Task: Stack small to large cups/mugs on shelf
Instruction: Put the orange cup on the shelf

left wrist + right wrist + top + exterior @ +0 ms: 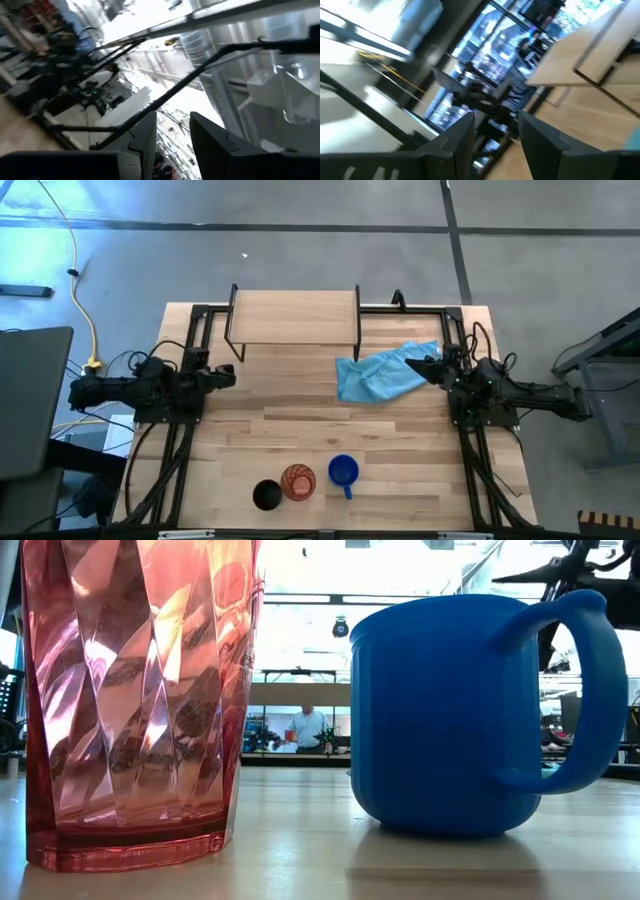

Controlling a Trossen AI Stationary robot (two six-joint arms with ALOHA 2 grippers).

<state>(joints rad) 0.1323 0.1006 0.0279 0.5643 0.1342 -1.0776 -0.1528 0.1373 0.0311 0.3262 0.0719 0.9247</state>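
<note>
The right gripper waits at the right edge of the table, just over a corner of the light-blue cloth. Its two dark fingers stand a little apart with nothing between them, so it is released. The left gripper is moving high above the opposite edge, its fingers also slightly parted and empty.

The three cups stand in a short row at the front edge of the table, well apart from both grippers and on the opposite side from the shelf. The blue mug is the nearest one to the right gripper; it is short, of smooth opaque plastic with a rounded base, and its handle points to the front edge, away from both grippers. The orange-red tumbler stands just beside it, tall, translucent, with diamond-like facets and a thick base. The black cup is next to the tumbler, on the side of the left gripper, and looks touching or almost touching it. All three are upright, so their long axis is vertical and their mouths are open upward.

The shelf is a light wood board on thin black legs, at the far edge of the table between the two arms, and nothing is on it. I judge that no cup is moved yet
</note>
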